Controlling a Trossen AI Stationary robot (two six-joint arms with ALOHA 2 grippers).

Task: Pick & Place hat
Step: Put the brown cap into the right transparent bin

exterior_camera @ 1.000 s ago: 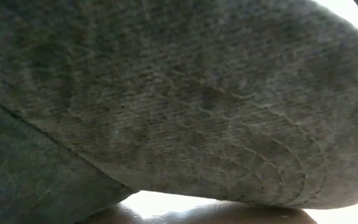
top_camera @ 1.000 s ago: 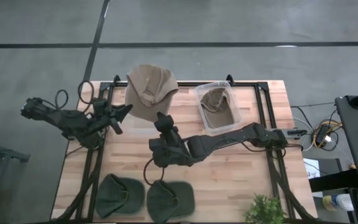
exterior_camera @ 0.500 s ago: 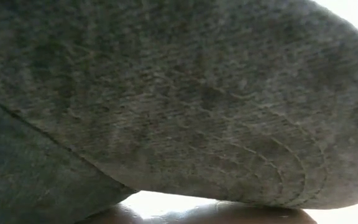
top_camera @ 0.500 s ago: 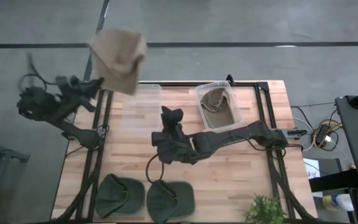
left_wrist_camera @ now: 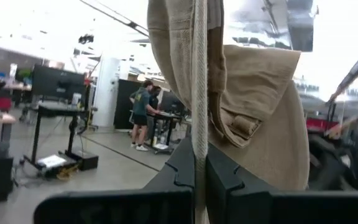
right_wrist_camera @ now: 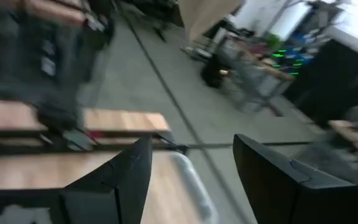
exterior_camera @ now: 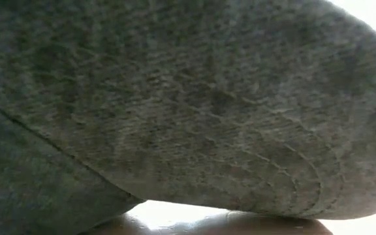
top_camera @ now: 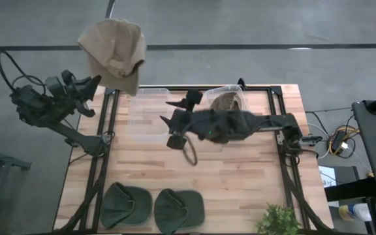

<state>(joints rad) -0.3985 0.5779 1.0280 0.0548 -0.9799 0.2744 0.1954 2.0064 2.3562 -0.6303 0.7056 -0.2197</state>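
My left gripper [top_camera: 98, 79] is off the table's far left corner, shut on a tan hat [top_camera: 113, 49] raised in the air. In the left wrist view the tan hat [left_wrist_camera: 247, 93] fills the middle, beyond the fingers. My right gripper [top_camera: 172, 121] hovers open over the table's far middle, pointing toward the left edge; its own view shows the right gripper [right_wrist_camera: 191, 177] holding nothing. A second tan hat [top_camera: 226, 104] lies in a clear bin [top_camera: 239, 127]. Two green hats [top_camera: 126, 203] [top_camera: 178, 209] lie flat at the near edge. My left gripper pinches a stitched edge of the tan hat [left_wrist_camera: 199, 134] between its two fingers [left_wrist_camera: 225, 177]. The edge runs straight up out of the fingers. The hat is lifted clear of the table and stands up beyond the gripper, its crown bulging to one side.
An empty clear bin [top_camera: 150, 104] sits at the far edge, left of the filled one. A green hat [exterior_camera: 175, 104] right in front of the low camera blocks that view. A plant [top_camera: 279, 220] stands at the near right corner. People [left_wrist_camera: 145, 115] stand far off in the room.
My left gripper has swung from the table's far left part out past the left edge and up, carrying the tan hat higher in the air. My right gripper has moved from the middle toward the far edge and turned to point left.
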